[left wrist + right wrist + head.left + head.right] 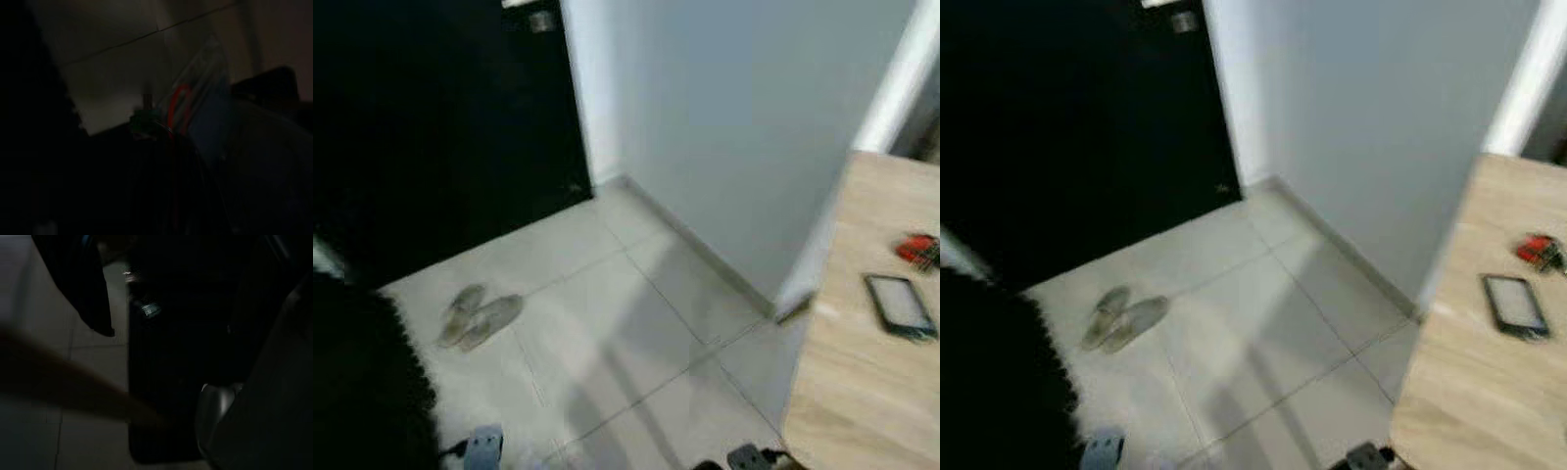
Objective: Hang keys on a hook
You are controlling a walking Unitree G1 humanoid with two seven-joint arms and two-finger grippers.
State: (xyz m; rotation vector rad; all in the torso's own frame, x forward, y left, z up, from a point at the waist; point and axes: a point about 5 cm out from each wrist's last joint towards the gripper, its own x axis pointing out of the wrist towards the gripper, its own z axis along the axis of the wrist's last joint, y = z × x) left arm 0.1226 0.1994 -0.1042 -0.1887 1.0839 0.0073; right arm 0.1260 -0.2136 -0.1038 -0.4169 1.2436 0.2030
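Observation:
A small red bunch of keys (917, 249) lies near the far right edge of a light wooden table (862, 392). Both arms hang low. Grey parts of them show at the bottom edge, the left one (484, 446) and the right one (749, 456), well short of the keys. The left wrist view is very dark: tiled floor, a red loop (178, 105) and a glossy bluish surface can be made out. In the right wrist view a black finger (93, 298) hangs over pale floor tiles.
A dark phone (899, 305) lies on the table in front of the keys. A black door (450, 127) stands ahead on the left beside a grey wall (744, 117). A pair of slippers (478, 315) lies on the tiles, by a black thing with a ragged edge.

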